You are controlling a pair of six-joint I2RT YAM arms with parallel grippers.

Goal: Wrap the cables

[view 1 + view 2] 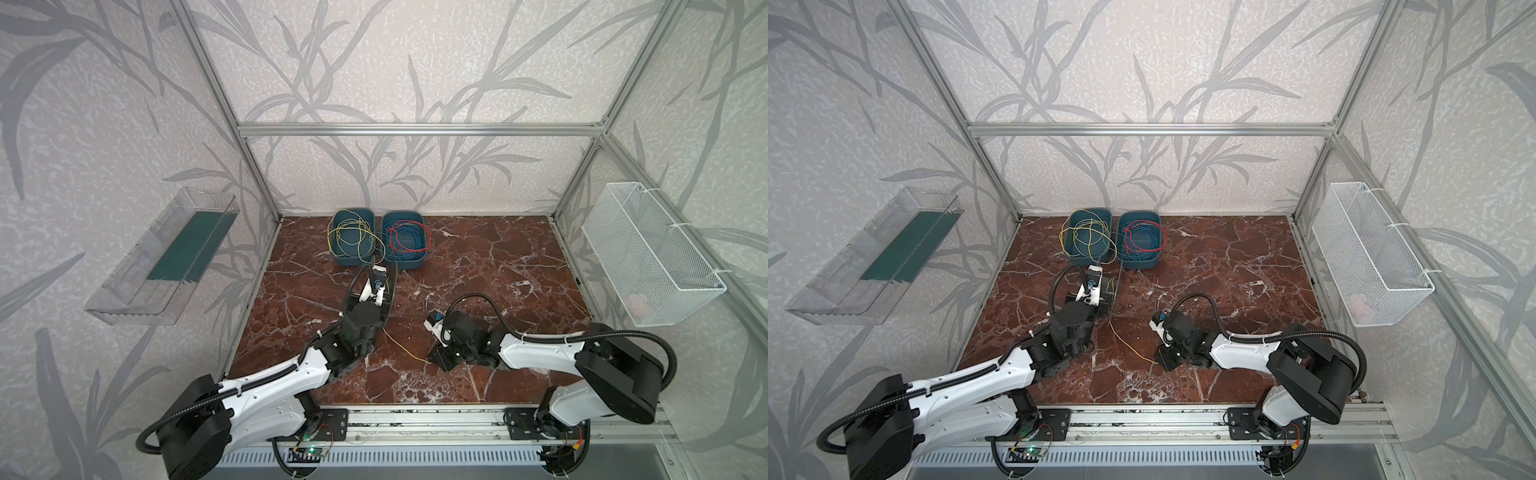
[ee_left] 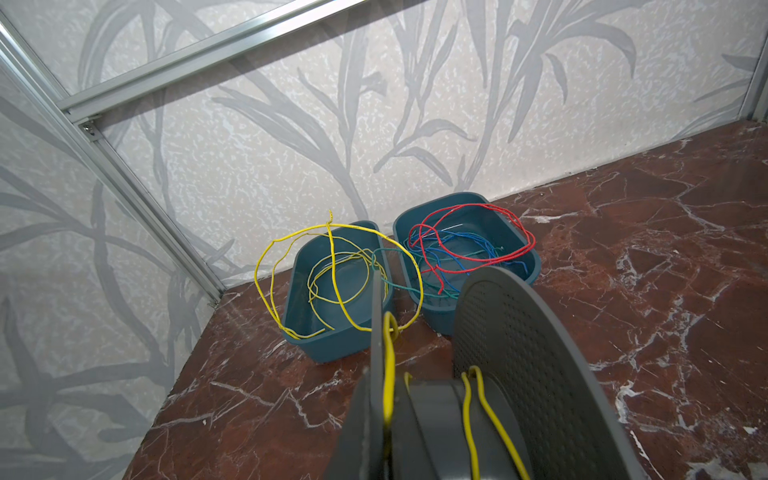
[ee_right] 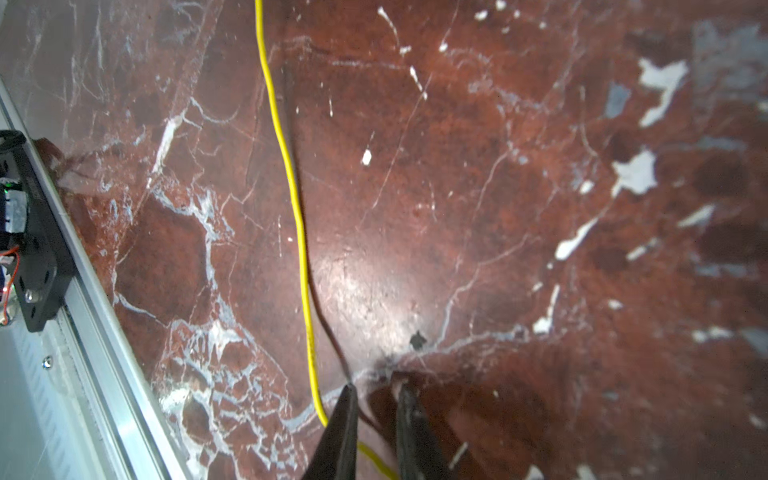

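Observation:
A grey perforated spool (image 1: 390, 299) (image 1: 1112, 299) (image 2: 519, 353) stands on edge on the marble, and my left gripper (image 1: 376, 286) is shut on it. The yellow cable (image 2: 469, 407) lies in a few turns round its hub. One stretch runs back to loose yellow loops (image 1: 351, 239) (image 1: 1086, 237) (image 2: 332, 266) in and over the left teal bin (image 1: 353, 261). Another stretch (image 1: 405, 348) (image 1: 1129, 347) (image 3: 291, 187) trails across the floor to my right gripper (image 1: 434, 360) (image 1: 1165, 358) (image 3: 376, 386). Its jaws stand slightly apart, and the cable passes loosely through the gap.
The right teal bin (image 1: 405, 262) (image 2: 532, 257) holds red, blue and green cables. A clear shelf (image 1: 162, 257) hangs on the left wall and a white mesh basket (image 1: 648, 253) on the right. An aluminium rail (image 1: 415, 419) carrying both arm bases runs along the front edge.

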